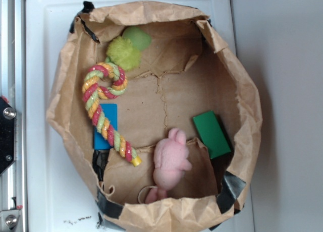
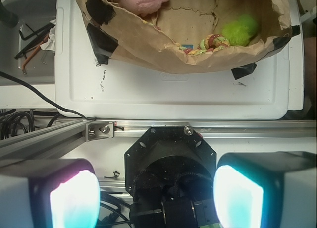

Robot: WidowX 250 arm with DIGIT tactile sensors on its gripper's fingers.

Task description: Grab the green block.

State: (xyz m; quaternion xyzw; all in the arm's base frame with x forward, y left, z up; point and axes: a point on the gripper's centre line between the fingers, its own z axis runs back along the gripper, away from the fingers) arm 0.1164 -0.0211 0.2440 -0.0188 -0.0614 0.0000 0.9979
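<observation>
Green block (image 1: 212,133): flat, smooth and dark green, shaped like a small box. It lies inside the bag (image 1: 242,80), near the bag's right wall. Its long side runs from upper left to lower right. It seems to lean a bit on the wall.

Bag: brown paper, crinkly, open at the top, with black tape (image 1: 232,189) on its rim. It sits on a white tray (image 1: 43,50).

Pink toy (image 1: 170,164): soft and fuzzy, with round ears. It lies in the bag, just left of the green block, near but not touching.

Rope (image 1: 108,111): twisted red, yellow and green, curled into a loop at the top. It lies in the left part of the bag, well apart from the green block.

Blue block (image 1: 106,122): flat and smooth, partly under the rope.

Lime toy (image 1: 128,49): fluffy and bright green, at the top of the bag above the rope loop.

Exterior view: looks straight down into the bag and shows the green block and the blue block. The gripper does not show here.

Wrist view: looks into the bag at an angle, with the pink toy, the rope and the lime toy lying inside. The green block is hidden here. The gripper (image 2: 156,198) hangs outside the bag, over a metal rail (image 2: 198,130).

Gripper: its two fingers (image 2: 74,200) stand wide apart, with nothing between them. Their pads glow pale blue.
</observation>
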